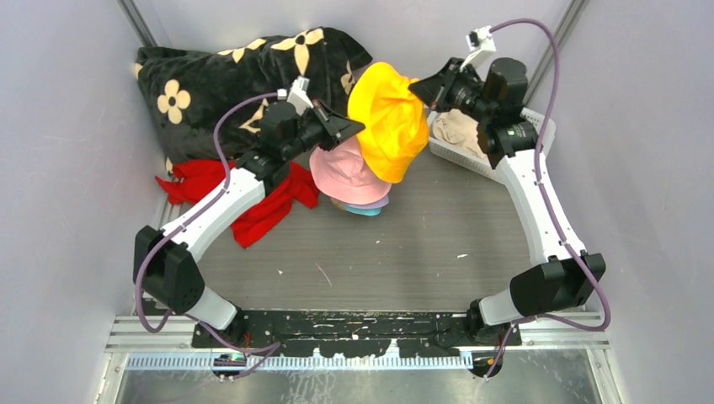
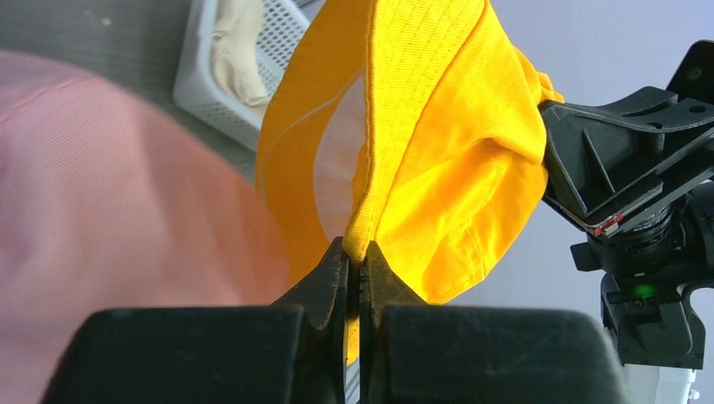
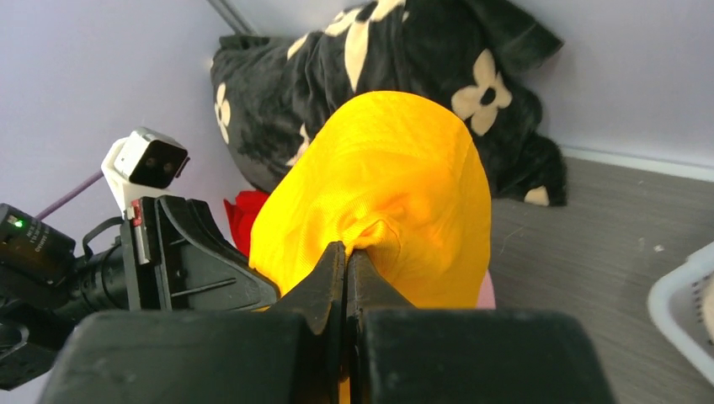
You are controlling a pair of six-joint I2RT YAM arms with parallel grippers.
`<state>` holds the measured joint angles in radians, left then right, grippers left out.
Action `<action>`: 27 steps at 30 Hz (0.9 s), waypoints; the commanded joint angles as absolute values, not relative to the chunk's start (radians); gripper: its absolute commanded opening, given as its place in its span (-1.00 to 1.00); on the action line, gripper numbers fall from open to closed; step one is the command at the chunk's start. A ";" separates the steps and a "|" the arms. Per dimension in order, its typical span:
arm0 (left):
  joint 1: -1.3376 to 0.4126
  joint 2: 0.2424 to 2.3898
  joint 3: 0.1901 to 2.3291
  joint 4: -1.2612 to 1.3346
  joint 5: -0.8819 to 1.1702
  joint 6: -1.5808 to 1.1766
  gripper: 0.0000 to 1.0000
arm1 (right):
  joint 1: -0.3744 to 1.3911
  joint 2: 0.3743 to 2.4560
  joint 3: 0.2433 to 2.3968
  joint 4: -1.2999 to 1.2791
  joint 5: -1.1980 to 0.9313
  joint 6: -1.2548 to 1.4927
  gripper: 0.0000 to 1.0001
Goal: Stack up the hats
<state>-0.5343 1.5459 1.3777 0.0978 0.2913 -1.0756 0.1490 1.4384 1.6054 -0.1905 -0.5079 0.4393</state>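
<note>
A yellow hat [image 1: 389,120] hangs in the air between both grippers, above and just right of a stack of hats. My left gripper [image 1: 358,128] is shut on its brim, as the left wrist view [image 2: 360,246] shows. My right gripper [image 1: 414,87] is shut on the fabric of the yellow hat [image 3: 396,194] at its opposite side [image 3: 347,248]. The stack has a pink hat [image 1: 345,172] on top, with lavender [image 1: 370,204] and teal [image 1: 364,210] edges showing beneath. A beige hat [image 1: 459,130] lies in the white basket. The orange hat is not visible.
A white mesh basket [image 1: 450,156] stands at the back right under the right arm. A black plush blanket with cream flowers [image 1: 227,76] fills the back left corner. A crumpled red cloth [image 1: 269,202] lies under the left arm. Grey walls close in both sides.
</note>
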 commanded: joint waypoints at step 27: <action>-0.274 1.282 1.045 0.133 0.414 -1.143 -1.00 | 0.373 1.637 1.602 -0.047 -0.499 0.395 -0.75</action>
<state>-0.3038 1.3235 1.0611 0.0780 0.3717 -1.1271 0.3622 1.6295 1.5612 -0.1127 -0.4915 0.4046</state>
